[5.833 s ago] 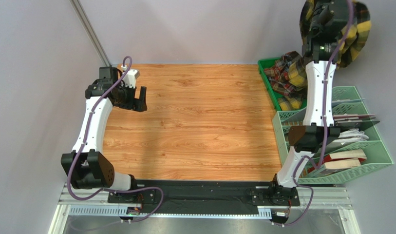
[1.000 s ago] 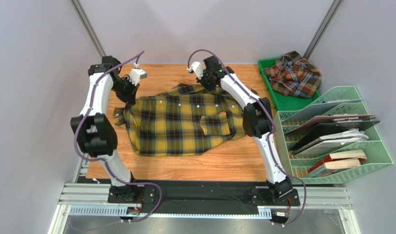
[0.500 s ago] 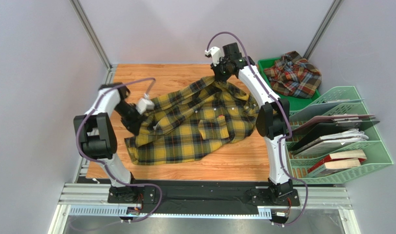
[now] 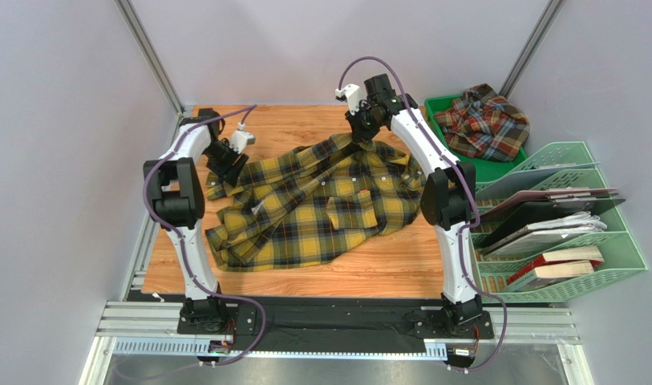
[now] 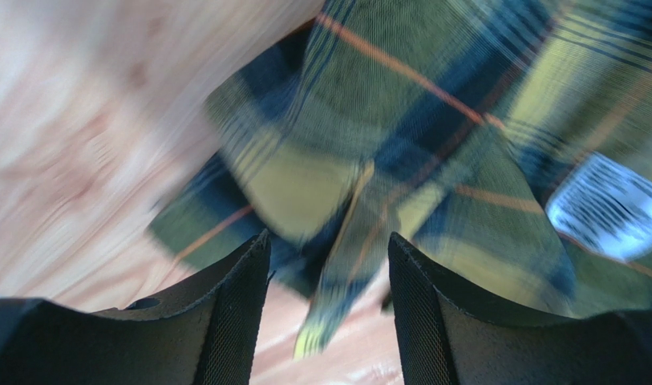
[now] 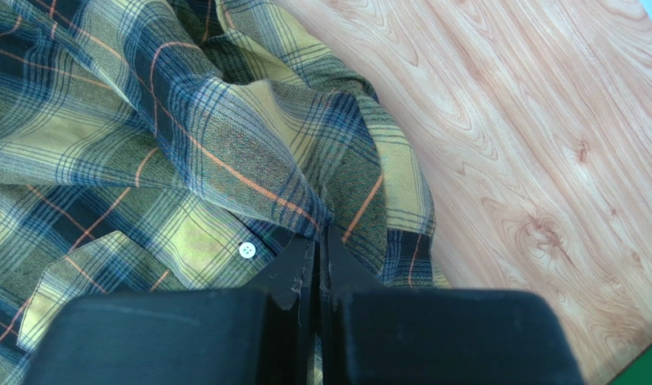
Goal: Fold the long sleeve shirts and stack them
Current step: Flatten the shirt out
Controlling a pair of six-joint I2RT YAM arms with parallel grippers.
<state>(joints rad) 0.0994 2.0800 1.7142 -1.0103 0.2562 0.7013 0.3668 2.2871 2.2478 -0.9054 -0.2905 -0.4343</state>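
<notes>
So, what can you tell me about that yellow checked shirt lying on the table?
The yellow shirt is soft-looking flannel, checked yellow and black with thin orange lines, with white buttons, a chest pocket and a white label. It lies rumpled and front-up on the wooden table. The right gripper pinches a fold at its far edge, pulling it up slightly. The left gripper stands open over its far left corner.

Both arms stretch toward the table's (image 4: pixel 297 120) far edge: left gripper (image 5: pixel 327 241) near the far-left corner, jaws apart; right gripper (image 6: pixel 321 237) right of centre, pinched onto the yellow shirt (image 6: pixel 184 144).
</notes>
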